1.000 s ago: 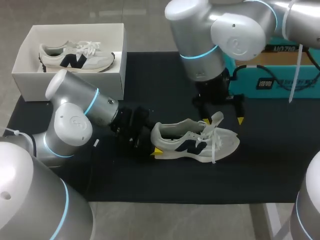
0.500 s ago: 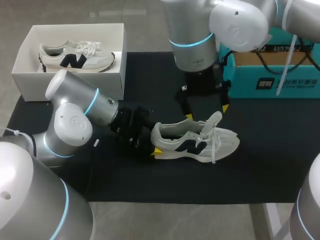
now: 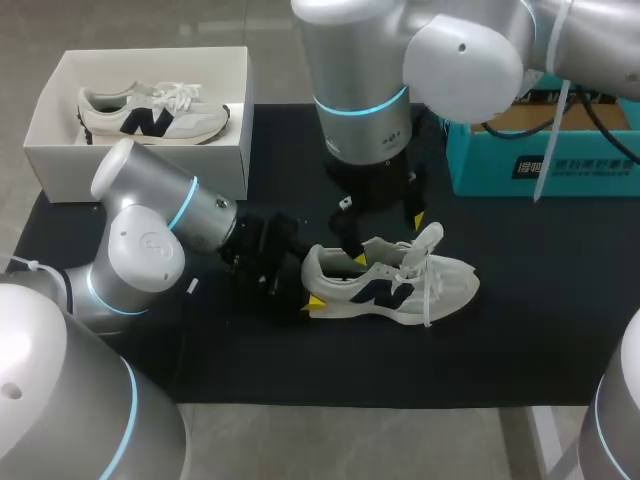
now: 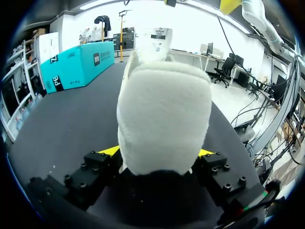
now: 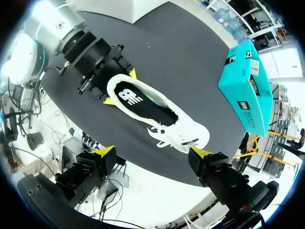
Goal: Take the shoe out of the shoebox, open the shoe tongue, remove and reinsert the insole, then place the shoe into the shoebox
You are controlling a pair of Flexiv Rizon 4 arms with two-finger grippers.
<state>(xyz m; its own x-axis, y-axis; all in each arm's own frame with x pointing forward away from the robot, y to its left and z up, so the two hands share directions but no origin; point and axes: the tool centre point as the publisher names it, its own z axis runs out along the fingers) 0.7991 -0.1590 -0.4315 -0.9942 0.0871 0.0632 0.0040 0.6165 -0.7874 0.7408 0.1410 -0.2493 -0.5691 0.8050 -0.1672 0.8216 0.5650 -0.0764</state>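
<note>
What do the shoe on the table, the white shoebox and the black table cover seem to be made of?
Shoe: probably pale textile with matte suede-like panels; its heel looks fuzzy in the left wrist view.
Shoebox: likely matte white cardboard, thin straight walls.
Table cover: perhaps dark cloth or rubber mat, no shine.

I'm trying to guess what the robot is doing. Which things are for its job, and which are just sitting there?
For the job:
shoe
left gripper, clamped on the shoe's heel
right gripper, open above the shoe
shoebox

Just sitting there:
teal box
other shoe, inside the shoebox
</note>
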